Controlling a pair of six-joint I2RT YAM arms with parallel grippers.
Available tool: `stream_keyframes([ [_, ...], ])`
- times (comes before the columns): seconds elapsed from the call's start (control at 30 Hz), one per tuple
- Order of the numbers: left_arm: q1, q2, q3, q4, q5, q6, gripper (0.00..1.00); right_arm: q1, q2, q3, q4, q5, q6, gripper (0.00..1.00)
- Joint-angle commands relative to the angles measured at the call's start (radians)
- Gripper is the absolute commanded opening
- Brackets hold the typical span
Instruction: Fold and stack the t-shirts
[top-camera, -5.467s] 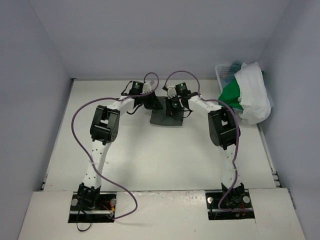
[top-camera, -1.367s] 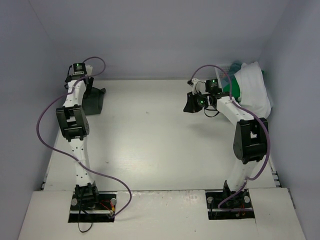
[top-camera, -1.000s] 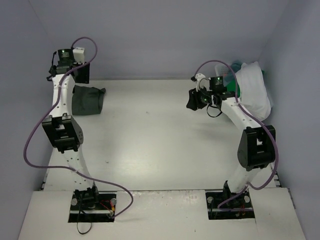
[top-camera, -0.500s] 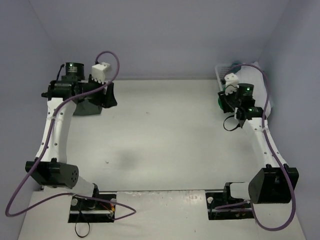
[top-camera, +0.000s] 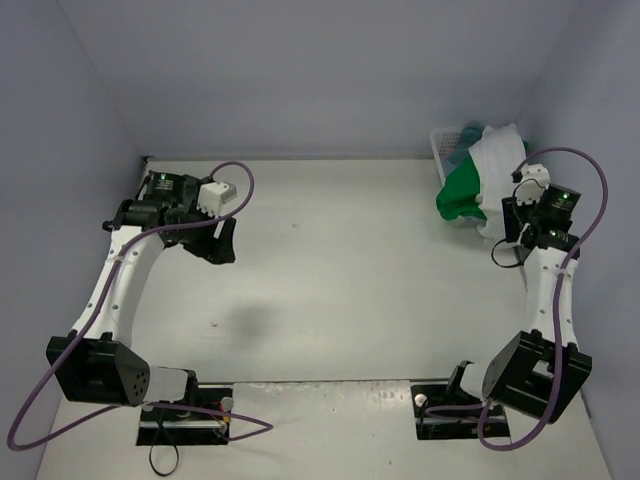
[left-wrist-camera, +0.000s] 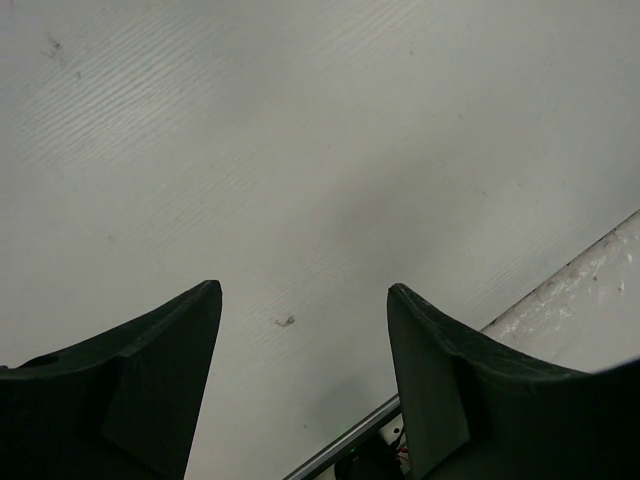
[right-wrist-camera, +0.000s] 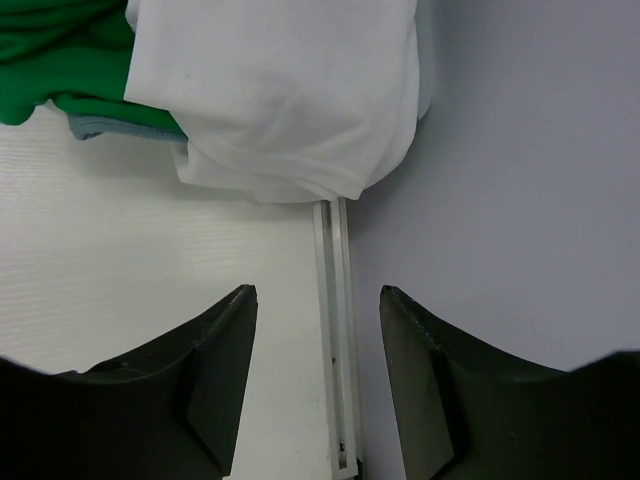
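Observation:
A pile of t-shirts sits at the back right. A white one (top-camera: 505, 180) (right-wrist-camera: 290, 90) drapes over a bright green one (top-camera: 458, 192) (right-wrist-camera: 45, 45), with a dull teal-blue one (right-wrist-camera: 120, 128) under them. My right gripper (top-camera: 508, 220) (right-wrist-camera: 315, 290) hangs open and empty just on the near side of the white shirt, over the table's right edge. My left gripper (top-camera: 220, 243) (left-wrist-camera: 300, 290) is open and empty above bare table at the left, pointing toward the near edge.
A white lattice basket (top-camera: 441, 141) holds the pile against the right wall. A metal rail (right-wrist-camera: 335, 330) runs along the table's right edge beside the wall (right-wrist-camera: 520, 250). The table's near edge strip (left-wrist-camera: 590, 295) shows in the left wrist view.
The left arm swung from the back-left corner, where it left a folded dark shirt, toward the near left. The right arm moved right to the pile, and its jaws widened.

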Motion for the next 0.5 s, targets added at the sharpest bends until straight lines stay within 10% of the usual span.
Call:
stream_keyframes([
  [0.0,0.003,-0.044,0.043,0.078,-0.028,0.027,0.62,-0.017,-0.001,0.036,0.008,-0.089,-0.021,0.49],
  [0.47,0.004,-0.038,0.039,0.104,-0.043,0.026,0.62,-0.017,0.259,0.252,-0.035,-0.342,0.032,0.49],
])
